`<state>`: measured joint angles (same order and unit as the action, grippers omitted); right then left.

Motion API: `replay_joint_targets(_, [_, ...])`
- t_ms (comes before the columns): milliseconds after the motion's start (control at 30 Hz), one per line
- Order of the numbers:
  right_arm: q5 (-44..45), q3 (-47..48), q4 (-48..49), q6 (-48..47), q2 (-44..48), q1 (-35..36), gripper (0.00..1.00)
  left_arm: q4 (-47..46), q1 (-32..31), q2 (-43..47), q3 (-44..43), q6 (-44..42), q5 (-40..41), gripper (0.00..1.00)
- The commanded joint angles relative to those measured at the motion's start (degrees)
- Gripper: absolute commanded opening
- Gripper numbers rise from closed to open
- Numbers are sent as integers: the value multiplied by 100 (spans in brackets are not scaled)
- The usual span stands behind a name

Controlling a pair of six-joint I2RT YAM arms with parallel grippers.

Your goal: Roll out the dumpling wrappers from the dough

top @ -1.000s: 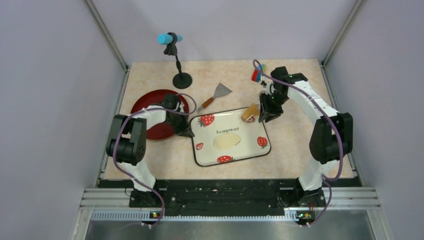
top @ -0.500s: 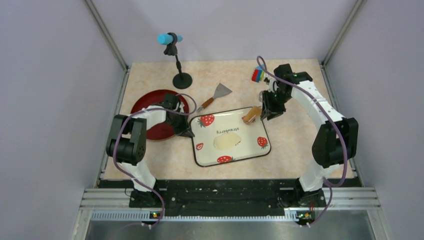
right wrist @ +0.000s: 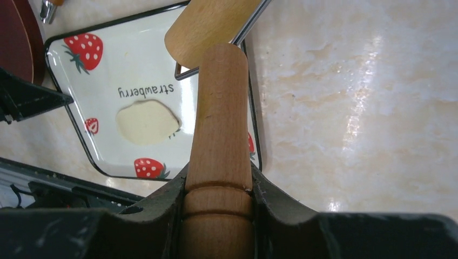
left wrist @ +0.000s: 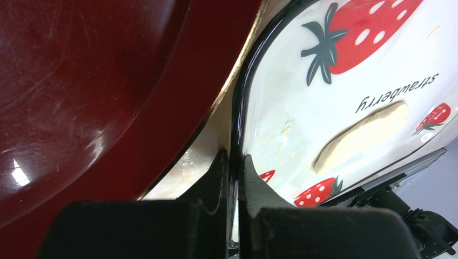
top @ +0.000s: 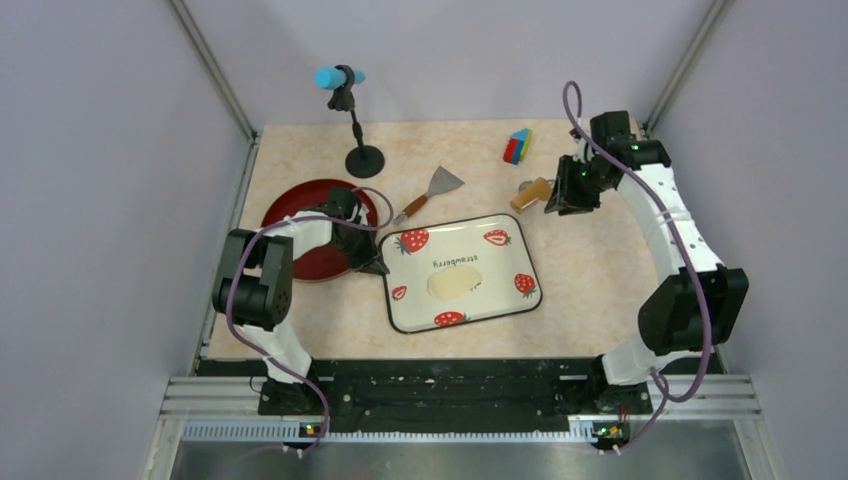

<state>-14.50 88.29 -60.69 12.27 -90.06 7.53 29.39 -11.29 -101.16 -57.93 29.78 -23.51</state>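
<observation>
Cream dough [top: 453, 281] oval runs left-right.

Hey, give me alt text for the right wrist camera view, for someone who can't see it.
The right tool grips a wooden rolling pin that points away from the camera. Behind it, to the left, lies a strawberry tray holding a flat oval of dough, with pale marbled table to the right.

The single word "strawberry" is printed in black, upside down in all three views, on the white plate [top: 500, 265]. No other writing is readable.
</observation>
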Motion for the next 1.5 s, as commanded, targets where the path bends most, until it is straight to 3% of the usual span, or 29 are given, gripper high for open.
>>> replay_joint_targets(0, [-7, 81, 443, 212, 479, -503, 0, -174, 48, -146, 94, -227, 541, 0])
replay_joint_targets(333, [-225, -825, 1058, 395, 656, -1526, 0, -200, 43, -156, 89, -244, 408, 0])
replay_joint_targets(733, [137, -2882, 2744, 860, 1301, -1579, 0, -257, -47, -253, 21, -253, 257, 0])
replay_joint_targets(1067, [399, -3609, 2437, 968, 1446, -1579, 0, -214, -128, -302, -60, -271, 269, 0])
replay_joint_targets(1167, [421, -3675, 2213, 941, 1487, -1579, 15, -209, -135, -332, -82, -269, 253, 0])
replay_joint_targets(1267, [514, -3743, 2090, 958, 1652, -1578, 41, -206, -145, -368, -116, -286, 250, 0])
replay_joint_targets(1433, [785, -3652, 1912, 1016, 1878, -1579, 63, -116, -162, -412, -213, -347, 297, 0])
replay_joint_targets(1467, [812, -3619, 1906, 1019, 1910, -1579, 72, -102, -163, -420, -224, -360, 307, 0])
